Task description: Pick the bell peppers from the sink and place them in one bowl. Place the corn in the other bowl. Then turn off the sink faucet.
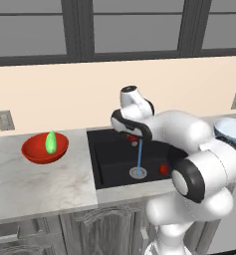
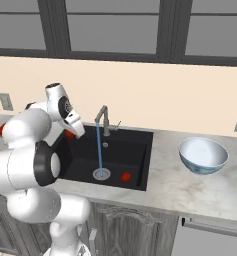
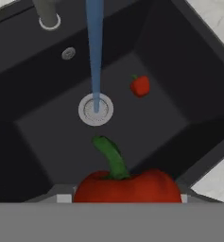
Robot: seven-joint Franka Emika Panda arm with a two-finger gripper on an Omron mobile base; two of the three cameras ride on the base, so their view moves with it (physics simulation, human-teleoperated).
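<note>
Far to my left on the marble counter sits the wide glossy red-orange bowl (image 1: 45, 148), and the bright light-green tapered corn (image 1: 51, 142) already stands in it, tip pointing up. Over the black rectangular sink (image 1: 109, 164) hangs my gripper (image 3: 127, 189), jaws pinched on a glossy red bell pepper (image 3: 127, 185) with its curved green stem pointing away from my hand, toward the round metal drain (image 3: 95, 109). The pepper's broad body lies crosswise between my fingers, so its long axis runs from finger to finger.

The slim grey metal faucet (image 2: 103, 119) stands at the back of the basin, a thin blue stream (image 2: 99, 150) falling from it to the drain. The second small red bell pepper (image 2: 125, 176) lies on the sink floor just right of the drain, stem side up as far as I can tell.

What matters next, I judge, is the pale white-and-blue patterned bowl (image 2: 203, 155): it stands on the counter well to the right of the sink, apart from my jaws, so the carry goes rightward over the basin's rim.
</note>
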